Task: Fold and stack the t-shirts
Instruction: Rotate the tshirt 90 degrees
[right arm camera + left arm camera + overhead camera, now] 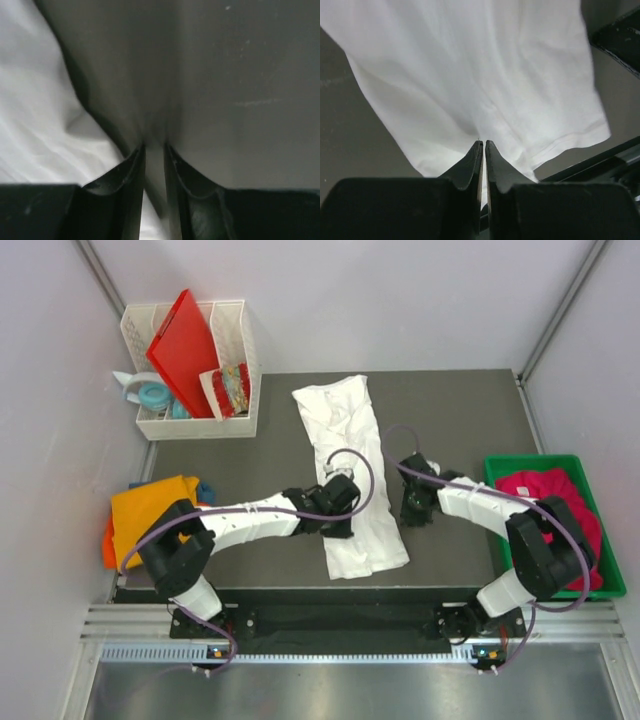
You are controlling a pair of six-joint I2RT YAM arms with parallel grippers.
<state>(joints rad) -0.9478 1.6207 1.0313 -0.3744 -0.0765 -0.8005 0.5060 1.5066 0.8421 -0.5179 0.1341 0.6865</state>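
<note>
Left gripper clenched empty above white t-shirt; right gripper fingers near-closed beside shirt on mat, grasp cannot be told.

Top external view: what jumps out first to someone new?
The long white t-shirt lies down the middle of the dark table, the left arm and right arm bent in onto it. Next, colour: red board in the white rack far left, magenta t-shirt in the green bin right, orange t-shirt at the left edge.
</note>
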